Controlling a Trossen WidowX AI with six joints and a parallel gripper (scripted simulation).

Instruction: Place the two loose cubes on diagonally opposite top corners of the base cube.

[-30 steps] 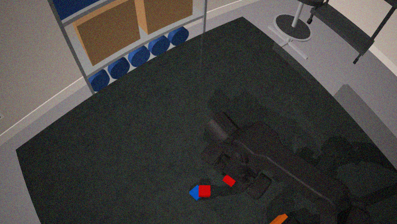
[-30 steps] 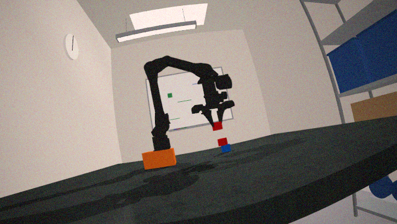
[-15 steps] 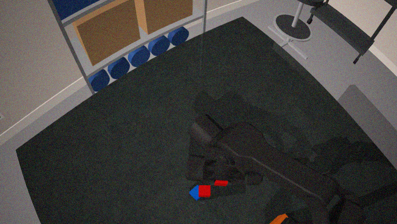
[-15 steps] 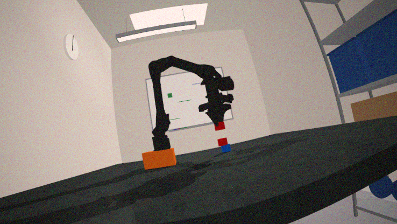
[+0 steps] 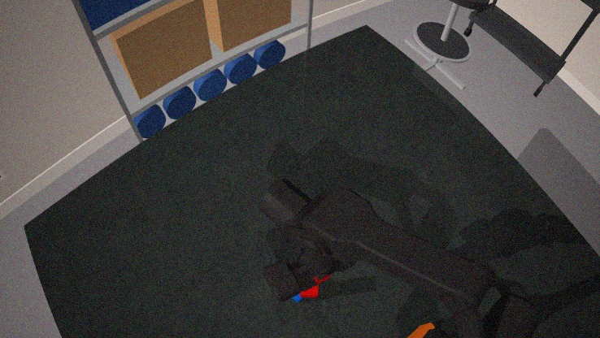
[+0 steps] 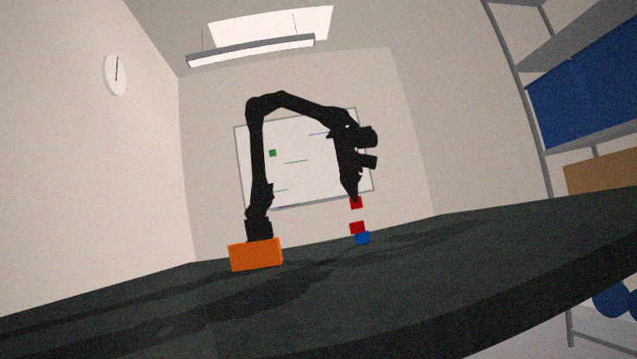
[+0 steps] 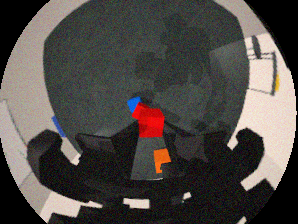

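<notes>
We see the tool (image 6: 355, 198) gripping a red cube (image 6: 356, 203), held in the air well above the dark bench (image 6: 445, 267). Directly below it, a second red cube (image 6: 356, 227) sits on the blue base cube (image 6: 362, 237), set toward one side of the blue top. From the top view the arm (image 5: 378, 235) hides most of the stack, with only slivers of red and blue showing. The arm rises from an orange block (image 6: 255, 254) on the bench.
</notes>
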